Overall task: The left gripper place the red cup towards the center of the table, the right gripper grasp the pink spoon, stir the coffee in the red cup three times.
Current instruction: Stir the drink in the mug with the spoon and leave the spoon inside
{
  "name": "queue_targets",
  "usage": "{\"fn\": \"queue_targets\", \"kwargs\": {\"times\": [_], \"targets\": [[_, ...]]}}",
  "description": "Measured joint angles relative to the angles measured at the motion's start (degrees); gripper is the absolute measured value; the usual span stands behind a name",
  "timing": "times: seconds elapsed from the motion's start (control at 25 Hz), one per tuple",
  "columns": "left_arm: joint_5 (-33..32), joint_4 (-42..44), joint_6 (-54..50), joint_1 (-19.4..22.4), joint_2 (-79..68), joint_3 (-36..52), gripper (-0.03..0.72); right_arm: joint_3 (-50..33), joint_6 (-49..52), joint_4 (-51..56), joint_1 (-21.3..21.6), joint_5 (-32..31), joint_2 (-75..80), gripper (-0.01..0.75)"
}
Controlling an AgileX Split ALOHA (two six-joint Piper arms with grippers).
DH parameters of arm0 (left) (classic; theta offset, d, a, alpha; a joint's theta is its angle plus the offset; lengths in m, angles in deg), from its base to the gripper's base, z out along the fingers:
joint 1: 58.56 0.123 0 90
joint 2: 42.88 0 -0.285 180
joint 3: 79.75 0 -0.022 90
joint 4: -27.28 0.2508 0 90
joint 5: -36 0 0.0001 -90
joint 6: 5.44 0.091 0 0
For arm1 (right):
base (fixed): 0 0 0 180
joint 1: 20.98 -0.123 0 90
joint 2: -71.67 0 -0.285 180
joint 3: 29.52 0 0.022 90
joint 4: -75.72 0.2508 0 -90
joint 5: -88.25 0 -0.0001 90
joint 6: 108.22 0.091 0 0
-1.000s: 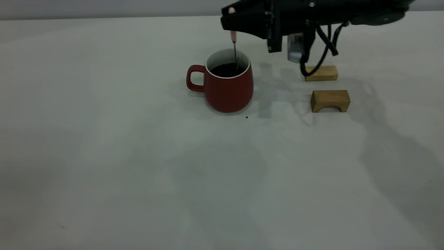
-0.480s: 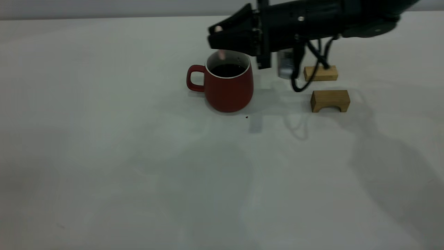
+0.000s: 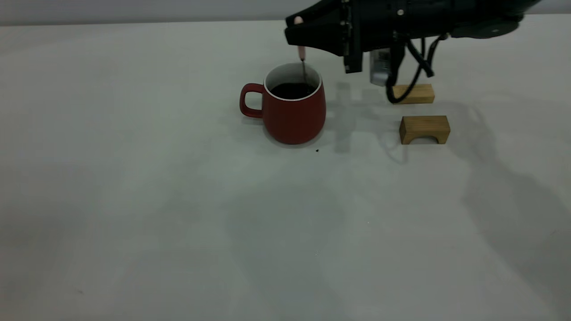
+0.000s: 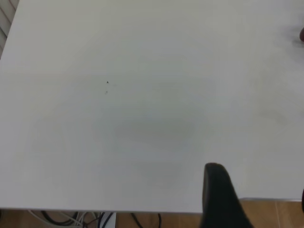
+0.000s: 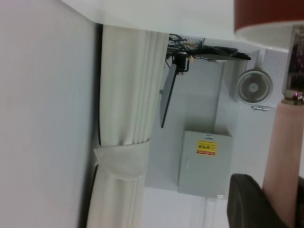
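The red cup (image 3: 292, 111) stands on the table (image 3: 134, 187) at mid-back, handle to the left, with dark coffee (image 3: 292, 90) inside. My right gripper (image 3: 299, 34) hovers just above the cup's far right rim, shut on the pink spoon (image 3: 302, 52). The spoon hangs upright, its grey stem dipping into the coffee. The right wrist view shows the pink handle (image 5: 284, 156) pinched beside a black finger (image 5: 247, 202), with the cup (image 5: 268, 14) beyond. My left gripper (image 4: 259, 185) stays off to the side over bare table (image 4: 142, 118) near its edge, open and holding nothing.
Two tan wooden blocks lie right of the cup: a flat one (image 3: 414, 93) behind and an arched one (image 3: 424, 129) in front. A tiny black speck (image 3: 317, 150) sits by the cup's base. The right arm's cables (image 3: 415, 67) dangle above the flat block.
Half a second ago the right gripper was nearer the front and farther left over the cup, spoon deep inside. It has since moved toward the rear and swung back right, returning the spoon to the cup's right side.
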Motion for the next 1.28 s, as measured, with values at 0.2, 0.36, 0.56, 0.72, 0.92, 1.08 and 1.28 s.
{"fn": "queue_targets", "kwargs": {"times": [0.2,0.36,0.56,0.72,0.92,1.08,1.28], "targets": [[0.00,0.00,0.00,0.00,0.00,0.00,0.478,-6.61,0.00,0.49,-0.07,-0.04,-2.92,0.142],[0.00,0.00,0.00,0.00,0.04,0.00,0.478,-7.13,0.00,0.44,-1.90,0.16,-2.97,0.142],[0.00,0.00,0.00,0.00,0.04,0.00,0.478,-0.07,0.00,0.44,-4.56,-0.02,0.17,0.142],[0.00,-0.04,0.00,0.00,0.04,0.00,0.478,2.45,0.00,0.43,-3.94,-0.02,1.77,0.142],[0.00,-0.04,0.00,0.00,0.04,0.00,0.478,2.71,0.00,0.43,-0.39,-0.02,1.70,0.142],[0.00,-0.04,0.00,0.00,0.04,0.00,0.478,-0.58,0.05,0.43,0.48,-0.02,-0.08,0.142],[0.00,-0.04,0.00,0.00,0.04,0.00,0.478,-5.18,0.01,0.29,0.38,-0.07,-1.92,0.142]]}}
